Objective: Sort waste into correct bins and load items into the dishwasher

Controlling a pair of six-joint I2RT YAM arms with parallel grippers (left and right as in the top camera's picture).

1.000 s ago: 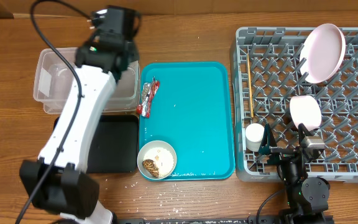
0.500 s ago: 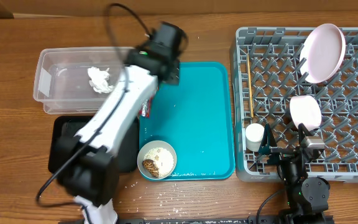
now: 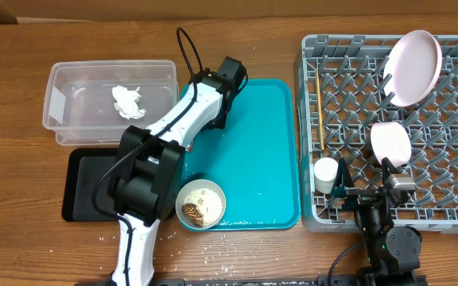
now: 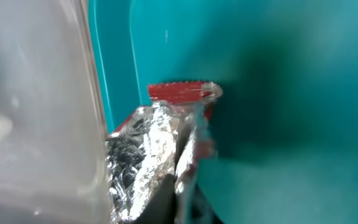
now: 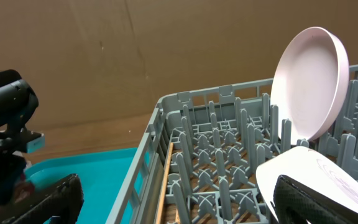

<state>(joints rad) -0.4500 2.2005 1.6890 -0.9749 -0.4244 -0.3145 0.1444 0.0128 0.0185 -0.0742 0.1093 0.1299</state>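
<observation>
The overhead camera looks straight down on the brown wooden table (image 3: 22,175). Left wrist view sits very near the teal plastic tray (image 4: 291,124); right wrist view looks low across the grey plastic dish rack (image 5: 222,155). Overhead shares both.

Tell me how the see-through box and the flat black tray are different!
The clear tub has tall see-through walls; the black tray is dark and shallow. The clear tub holds a crumpled white tissue; the black tray shows none, though the left arm covers part of it. The clear tub sits farther back than the black tray. Both are rectangles left of the teal tray.
</observation>
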